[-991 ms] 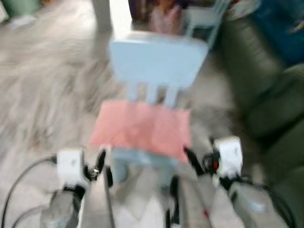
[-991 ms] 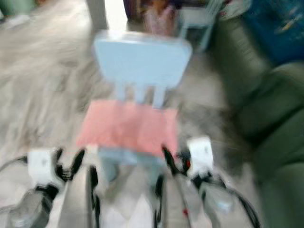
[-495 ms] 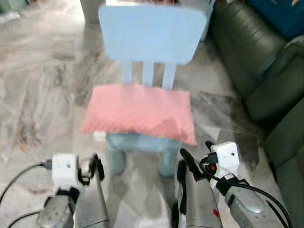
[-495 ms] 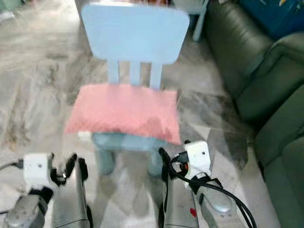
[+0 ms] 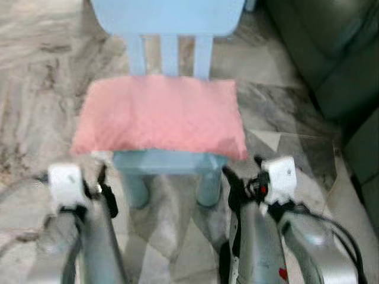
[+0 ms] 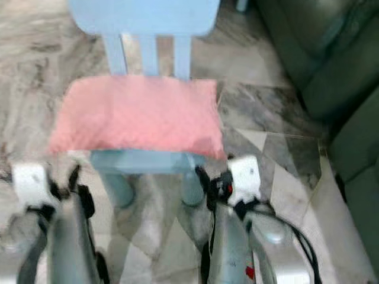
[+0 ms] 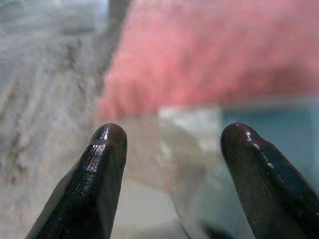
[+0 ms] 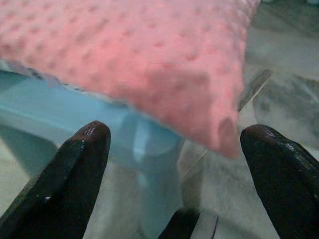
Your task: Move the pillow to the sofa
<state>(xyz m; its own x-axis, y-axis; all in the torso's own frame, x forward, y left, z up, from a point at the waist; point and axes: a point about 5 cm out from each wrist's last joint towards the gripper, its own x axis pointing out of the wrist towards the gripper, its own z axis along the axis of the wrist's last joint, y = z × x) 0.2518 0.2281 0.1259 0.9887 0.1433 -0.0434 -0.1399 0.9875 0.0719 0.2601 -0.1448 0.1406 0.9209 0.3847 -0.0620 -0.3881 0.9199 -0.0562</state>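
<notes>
We see the pink pillow (image 5: 159, 115) lying crosswise on the small blue chair (image 5: 169, 161) at 12 o'clock, one end before each spread-fingered, empty gripper: left gripper (image 7: 172, 144) and right gripper (image 8: 174, 144), about equally near.

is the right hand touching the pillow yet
Apart. In the right wrist view the right hand is open, its fingers short of the pink pillow, with chair and floor showing between them.

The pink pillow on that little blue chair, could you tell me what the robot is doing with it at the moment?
Nothing holds the pink pillow; it lies flat on the seat of the light blue chair. The left gripper and the right gripper are both raised in front of the chair, one near each front corner of the pillow, jaws open and touching nothing. The dark green sofa stands to the robot's right.
</notes>
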